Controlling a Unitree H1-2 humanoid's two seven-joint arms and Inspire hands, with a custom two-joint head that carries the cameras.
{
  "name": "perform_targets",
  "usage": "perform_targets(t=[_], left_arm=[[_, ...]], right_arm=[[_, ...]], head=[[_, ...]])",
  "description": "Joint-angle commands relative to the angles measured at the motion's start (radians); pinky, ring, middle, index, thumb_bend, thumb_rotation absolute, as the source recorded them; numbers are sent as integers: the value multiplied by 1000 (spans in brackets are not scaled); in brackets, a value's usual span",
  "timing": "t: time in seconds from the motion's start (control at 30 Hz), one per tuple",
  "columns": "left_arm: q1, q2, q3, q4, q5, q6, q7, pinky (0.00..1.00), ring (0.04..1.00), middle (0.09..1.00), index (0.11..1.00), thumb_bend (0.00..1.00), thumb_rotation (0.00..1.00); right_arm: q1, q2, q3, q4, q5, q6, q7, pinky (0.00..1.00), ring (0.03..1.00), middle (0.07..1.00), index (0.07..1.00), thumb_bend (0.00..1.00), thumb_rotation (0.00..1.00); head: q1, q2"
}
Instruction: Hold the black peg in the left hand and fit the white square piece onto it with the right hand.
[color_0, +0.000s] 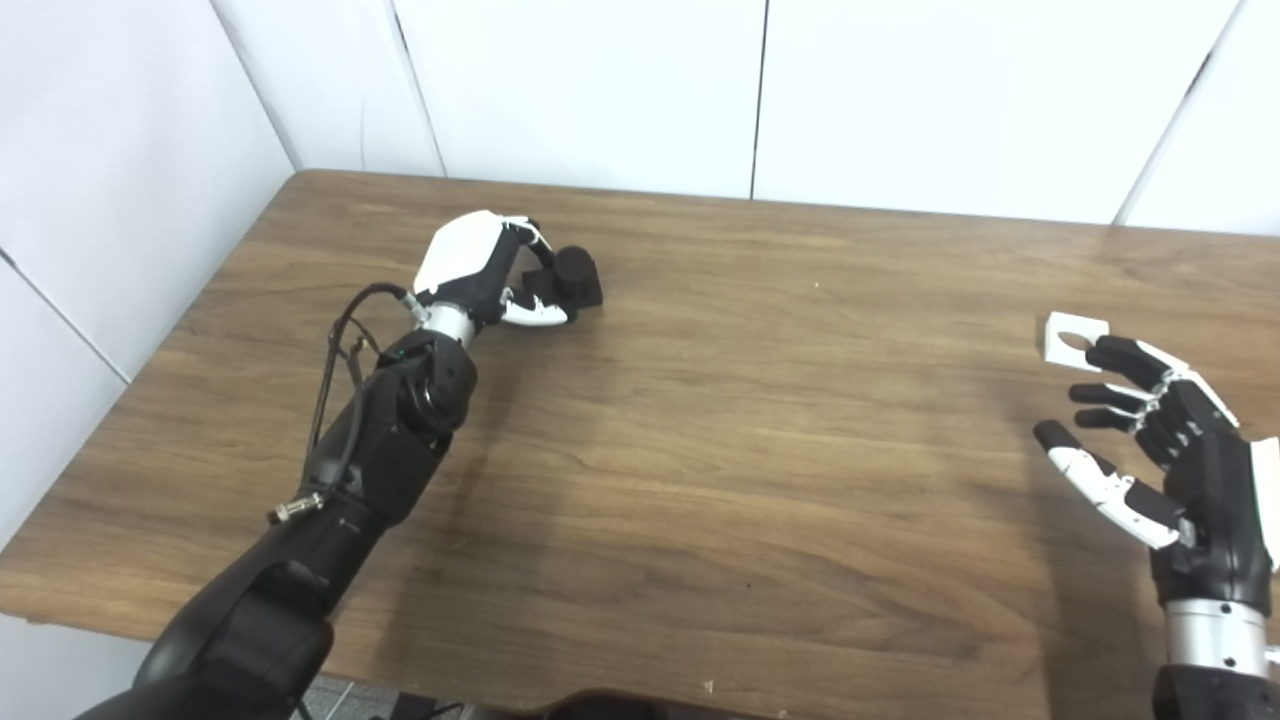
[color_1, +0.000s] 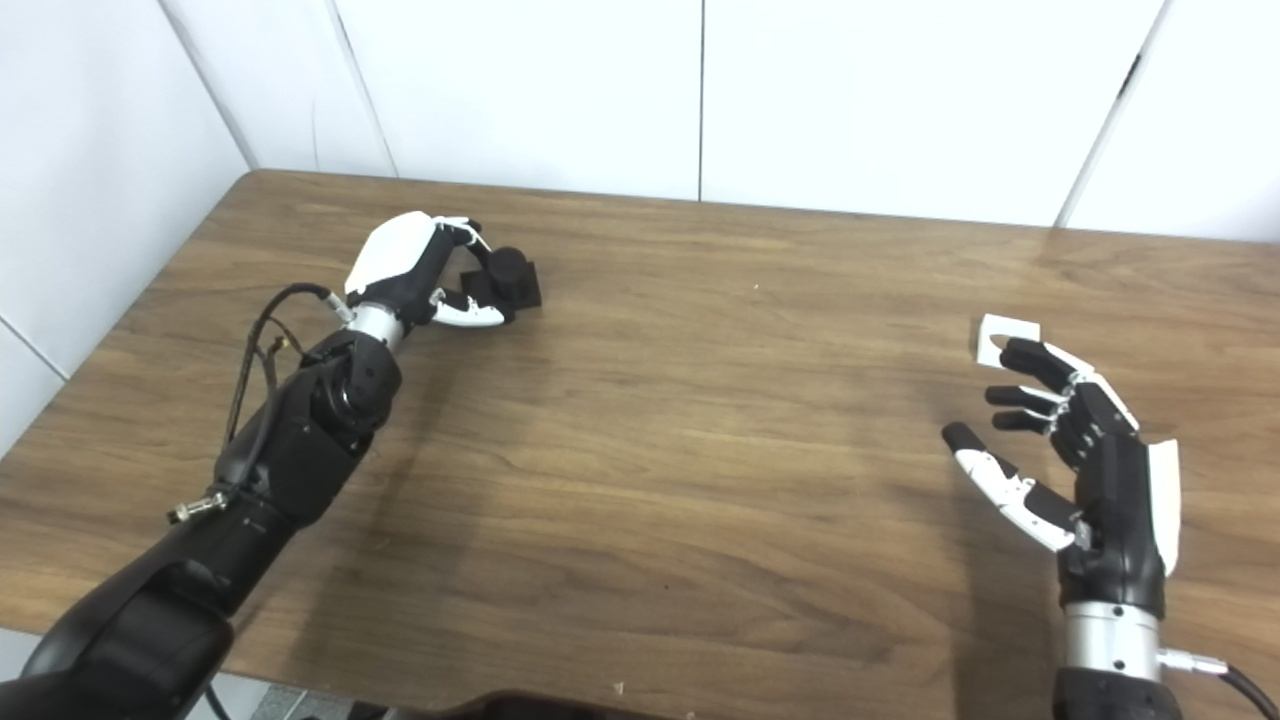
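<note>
Two parts: a black peg (color_0: 572, 278) and a white square (color_0: 1070, 336), both on the table (color_0: 760, 440), well apart; the peg lies toward ten o'clock of the table, the square toward three o'clock

Peg: a short dark cylinder standing on a blocky dark base; it looks rigid and light, probably printed plastic; the matte surface should not slip much; its base appears to rest on the wood

Left hand (color_0: 490, 268): curled around the peg from the nine o'clock side, thumb low in front, fingers over the top; whether it truly clamps the peg or only cups it I cannot tell

Square: a thick block with a round hole, lying flat; stiff, very light, likely to skid on the smooth wood if pushed sideways; thick edges give something to pinch

Right hand (color_0: 1160, 450): partly open, holding nothing, palm turned toward nine o'clock; its topmost fingertip overlaps the square's near corner in both views; actual contact is not clear

Where to hold: the peg by its base, leaving the cylinder free at the top; the square by two opposite edges, thumb against fingers, hole kept clear

Risk: the block may slide or tip away at twelve o'clock before the pinch closes; a grip over the hole would block the fit
</note>
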Motion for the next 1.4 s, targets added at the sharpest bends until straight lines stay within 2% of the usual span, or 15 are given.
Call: perform_targets(t=[0.0, 0.1, 0.2, 0.3, 0.43, 0.87, 1.17, 1.37], left_arm=[[33, -3, -21, 11, -7, -19, -40, 947, 935, 881, 489, 517, 89], [49, -6, 10, 0, -74, -103, -34, 881, 936, 896, 490, 519, 85], [60, -4, 43, -26, -168, -155, -88, 828, 947, 925, 494, 517, 88], [66, -9, 82, -55, -274, -175, -148, 863, 963, 930, 493, 516, 90], [67, -6, 103, -95, -335, -180, -204, 914, 976, 934, 491, 515, 91], [80, -1, 86, -216, -325, -164, -295, 974, 1000, 946, 490, 515, 91], [94, 4, 51, -291, -349, -166, -421, 1000, 1000, 960, 490, 515, 91], [94, 9, 3, -339, -331, -197, -494, 992, 1000, 954, 490, 514, 91]], right_arm=[[-9, 10, -6, -32, 7, -33, -9, 570, 643, 741, 731, 483, 116], [-9, 9, -5, -32, 5, -34, -9, 565, 636, 735, 728, 476, 106], [-6, 9, -4, -34, 9, -36, -7, 556, 639, 738, 731, 465, 81], [-6, 7, -1, -29, 2, -47, -7, 560, 638, 738, 730, 457, 67], [-4, 4, 0, -24, -5, -51, -8, 573, 635, 739, 731, 455, 75], [-4, 13, 2, -19, -12, -53, -13, 561, 625, 730, 719, 461, 105], [-1, 25, 5, -25, -25, -47, -20, 549, 616, 731, 719, 476, 140], [-4, 28, 11, -15, -38, -57, -26, 556, 633, 736, 723, 480, 167]], head=[[0, 0], [3, 0], [4, 1], [5, 3], [6, 6], [-15, 10], [-39, 15], [-58, 17]])
